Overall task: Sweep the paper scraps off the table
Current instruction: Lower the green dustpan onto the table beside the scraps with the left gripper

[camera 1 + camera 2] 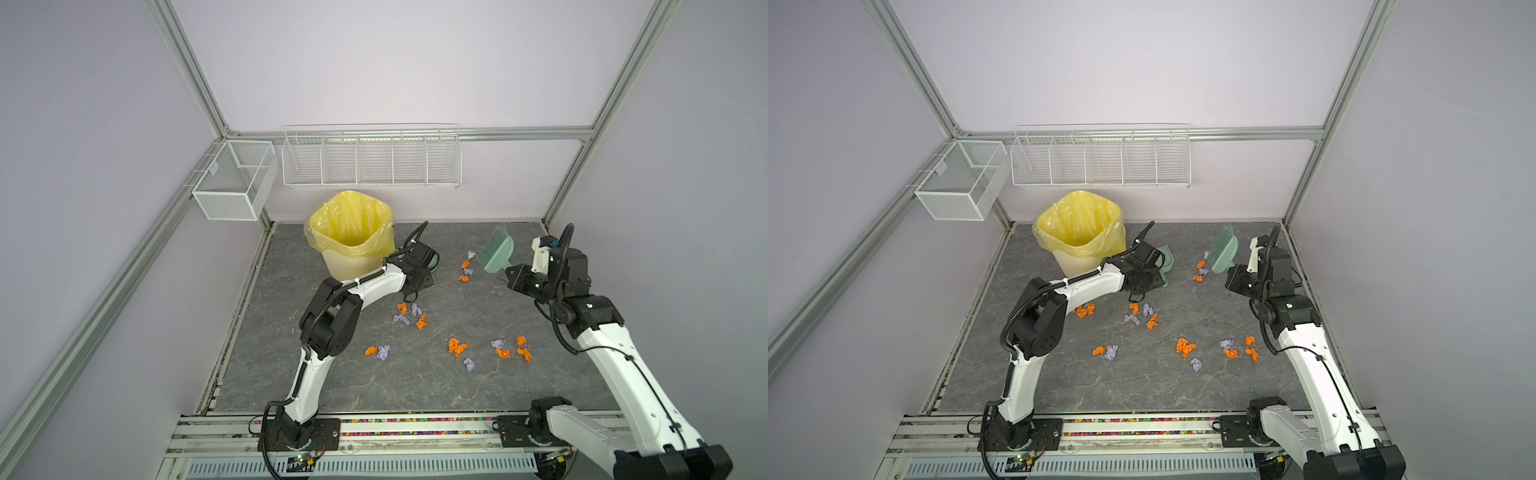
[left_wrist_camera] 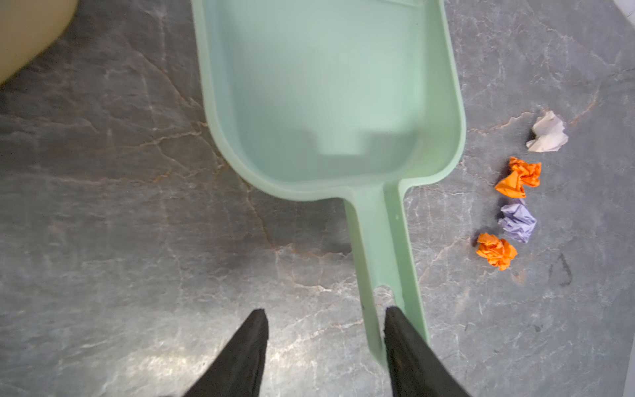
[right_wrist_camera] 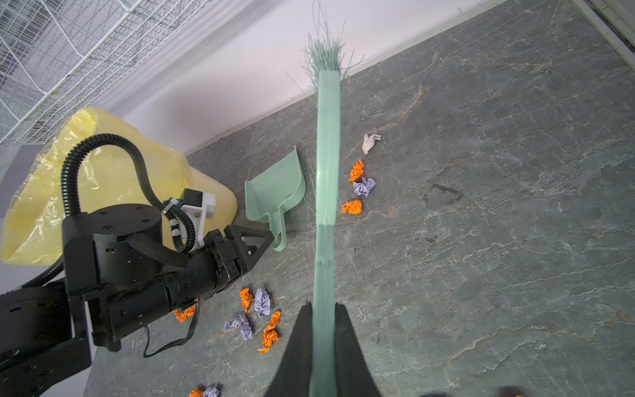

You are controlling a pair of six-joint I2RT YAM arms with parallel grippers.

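The left gripper [image 2: 324, 311], jaws spread, is hovering with the dustpan [image 2: 330, 103] handle off-centre against one finger; closing may be twisting it away. The right gripper [image 3: 323, 304] is pinching the brush [image 3: 328, 137].

The table [image 1: 415, 382] looks like matt, veined stone; dustpan [image 2: 326, 103] and brush [image 3: 328, 137] smooth mint plastic, faintly glossy; paper scraps [image 1: 456, 347] crumpled and matt; bin liner [image 1: 349, 220] at eleven o'clock thin shiny film; wire baskets [image 1: 372, 160] white-coated metal.
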